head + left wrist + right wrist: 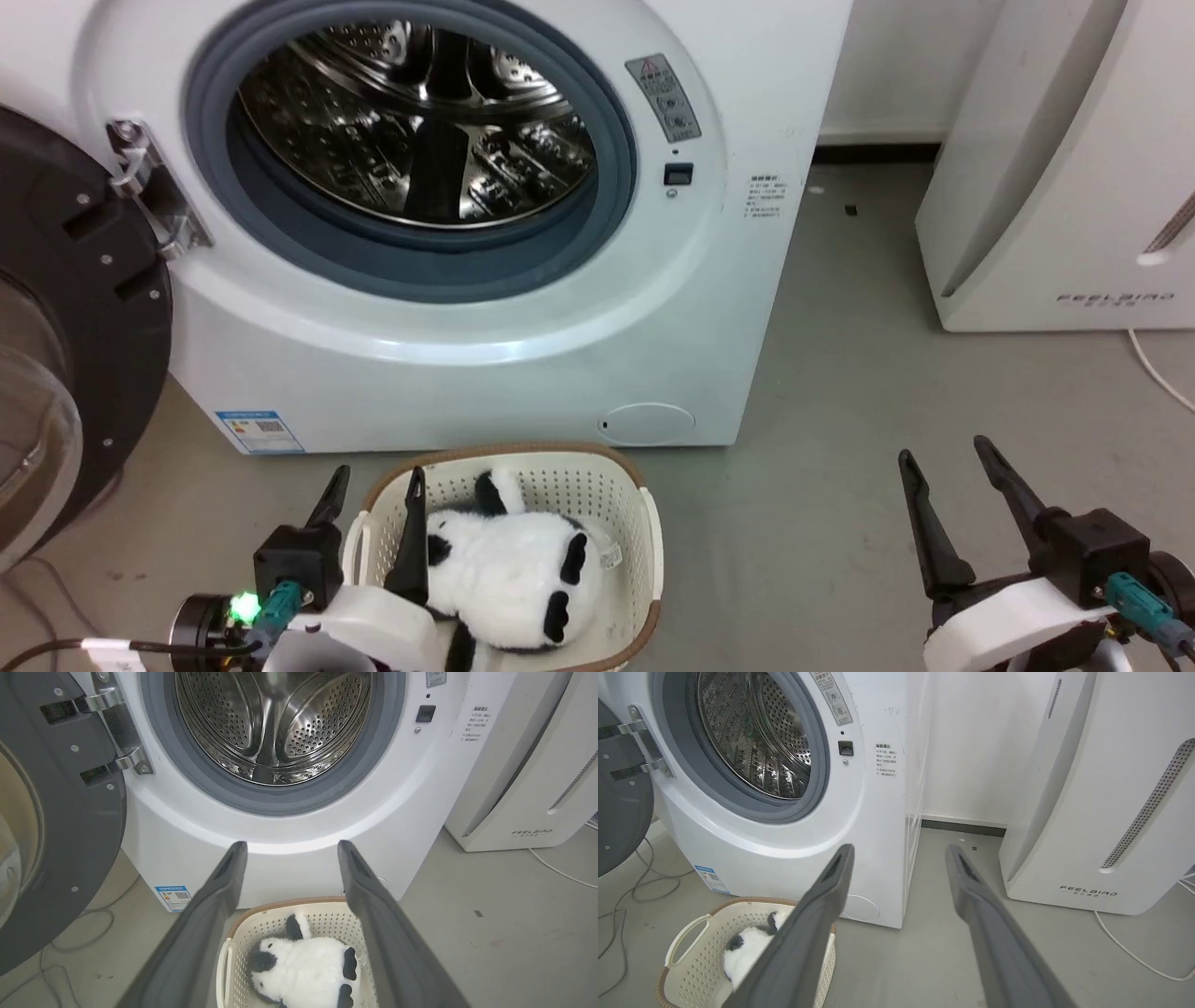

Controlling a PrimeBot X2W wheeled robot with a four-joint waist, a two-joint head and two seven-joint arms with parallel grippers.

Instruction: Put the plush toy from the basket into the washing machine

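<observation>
In the head view, the washing machine is standing with its dark door swung wide to the left, and the steel drum is showing through the round opening. The basket is sitting on the grey floor just in front of the machine, and the plush toy is lying inside it. The left gripper is hanging open by the basket's left side. One finger is showing outside the rim and the other over the inside, beside the toy's head. Whether it is touching the toy I cannot tell. The right gripper is hovering open over bare floor, well apart from the basket. A white appliance is standing at the right.

In the left wrist view, the two fingers are spreading wide with nothing clamped between them. The toy is resting in the basket between and beyond them, below the open drum. A cable is trailing on the floor under the door.

In the right wrist view, the fingers are spreading apart and gripping nothing. The basket is sitting at the lower left, its toy partly hidden behind one finger.
</observation>
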